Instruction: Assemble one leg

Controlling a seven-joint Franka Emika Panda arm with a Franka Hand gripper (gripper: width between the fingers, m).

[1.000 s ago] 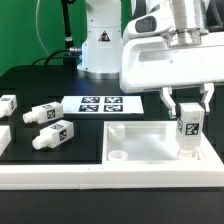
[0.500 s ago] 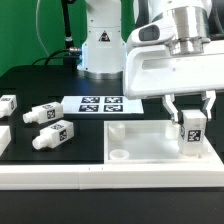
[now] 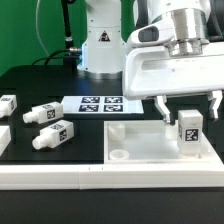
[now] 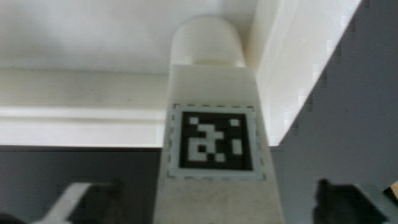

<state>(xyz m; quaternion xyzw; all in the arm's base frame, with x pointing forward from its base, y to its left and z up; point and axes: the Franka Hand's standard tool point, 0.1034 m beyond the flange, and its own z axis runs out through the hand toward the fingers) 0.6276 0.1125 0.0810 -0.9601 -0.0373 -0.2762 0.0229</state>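
A white leg (image 3: 190, 134) with a black-and-white tag stands upright at a corner of the large flat white square panel (image 3: 140, 140), at the exterior view's right. My gripper (image 3: 188, 106) hangs over it with its fingers spread wide on either side, not touching it. In the wrist view the leg (image 4: 217, 120) runs up the middle, with a dark fingertip (image 4: 86, 198) off to each side of it and a gap between. Three more legs (image 3: 52, 135) lie on the black table at the exterior view's left.
The marker board (image 3: 99, 104) lies behind the panel. A round corner hole (image 3: 118, 155) shows near the panel's front. The robot base (image 3: 100, 45) stands at the back. A white rail (image 3: 60, 178) runs along the table's front edge.
The gripper's fingers have spread apart and let go of the leg, which now stands free on the panel. The hand has sunk slightly.
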